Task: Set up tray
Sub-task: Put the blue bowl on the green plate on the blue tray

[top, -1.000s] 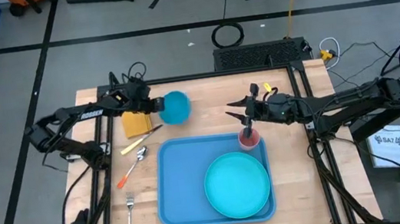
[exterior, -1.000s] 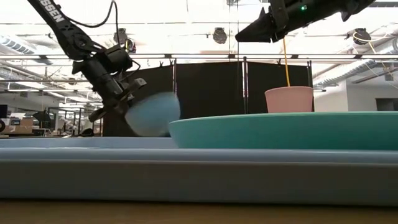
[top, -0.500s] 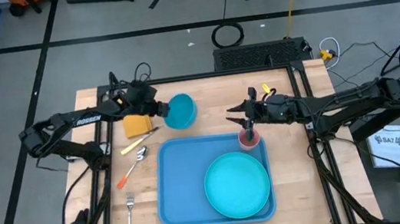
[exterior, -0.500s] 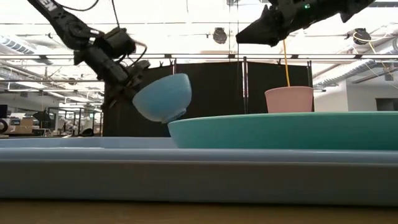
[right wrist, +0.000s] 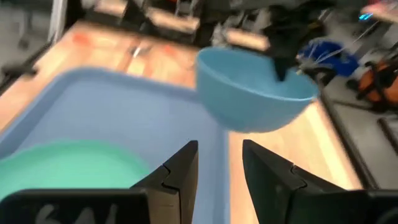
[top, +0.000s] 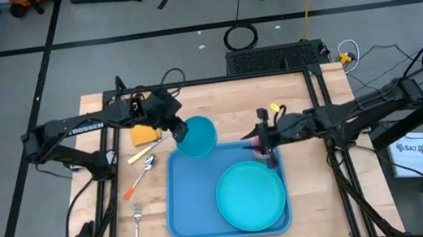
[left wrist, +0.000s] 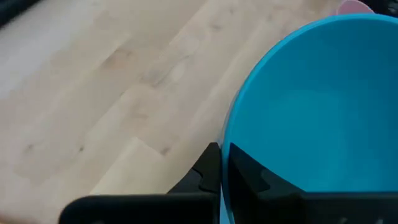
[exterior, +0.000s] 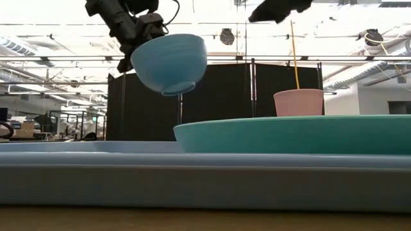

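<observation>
The blue tray [top: 193, 194] lies at the table's near middle, with a round teal plate [top: 250, 195] on its right half and a pink cup [exterior: 298, 102] standing at its far right corner. My left gripper [top: 173, 126] is shut on a blue bowl [top: 196, 135], which hovers over the tray's far left corner. In the low view the bowl [exterior: 170, 61] hangs high above the tray rim [exterior: 192, 179]. My right gripper [right wrist: 219, 168] is open above the cup, touching nothing. In the high view it [top: 269, 150] hides most of the cup. My left gripper pinches the bowl's rim [left wrist: 225, 134] on the side toward the table's left, one finger [left wrist: 249, 177] inside the bowl and one [left wrist: 211, 168] outside. It comes slanting down from the left. The bowl is lifted clear and slightly tilted, its opening facing up.
Left of the tray lie a yellow cloth [top: 144, 134], a knife [top: 148, 149], a spoon [top: 143, 168] and a fork [top: 136, 226] on the wooden table. The tray's left half [right wrist: 93, 106] is bare. Black frame rails run along the table's sides.
My left gripper has carried the bowl up and toward the table's right and near side, from beside the yellow cloth to above the tray's far left corner. The bowl has turned more upright. My right gripper has shifted sideways above the cup.
</observation>
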`<action>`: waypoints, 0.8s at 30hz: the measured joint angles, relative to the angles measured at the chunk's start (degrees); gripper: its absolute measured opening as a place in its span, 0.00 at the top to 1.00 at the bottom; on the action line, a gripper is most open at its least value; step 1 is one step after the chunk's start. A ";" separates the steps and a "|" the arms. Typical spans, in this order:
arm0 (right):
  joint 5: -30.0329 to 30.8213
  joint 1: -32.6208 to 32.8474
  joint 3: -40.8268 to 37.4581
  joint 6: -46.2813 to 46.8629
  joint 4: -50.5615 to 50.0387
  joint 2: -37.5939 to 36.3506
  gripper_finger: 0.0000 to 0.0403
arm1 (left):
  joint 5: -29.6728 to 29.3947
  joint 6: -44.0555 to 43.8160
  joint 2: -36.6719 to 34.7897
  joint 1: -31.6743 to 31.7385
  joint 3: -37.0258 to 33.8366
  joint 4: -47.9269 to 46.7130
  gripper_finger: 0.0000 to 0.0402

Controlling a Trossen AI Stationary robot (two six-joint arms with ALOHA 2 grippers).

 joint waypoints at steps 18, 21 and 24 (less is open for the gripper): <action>-7.75 3.07 26.92 -7.54 -23.94 24.51 0.71 | 10.59 5.31 15.44 -6.02 10.62 -4.01 0.98; -7.74 2.61 26.93 -7.04 -23.82 25.51 0.71 | 10.15 7.48 17.51 -7.33 14.89 -7.77 0.98; -7.74 2.60 26.95 -6.71 -23.54 25.55 0.71 | 9.69 8.60 18.69 -8.40 17.49 -9.57 0.98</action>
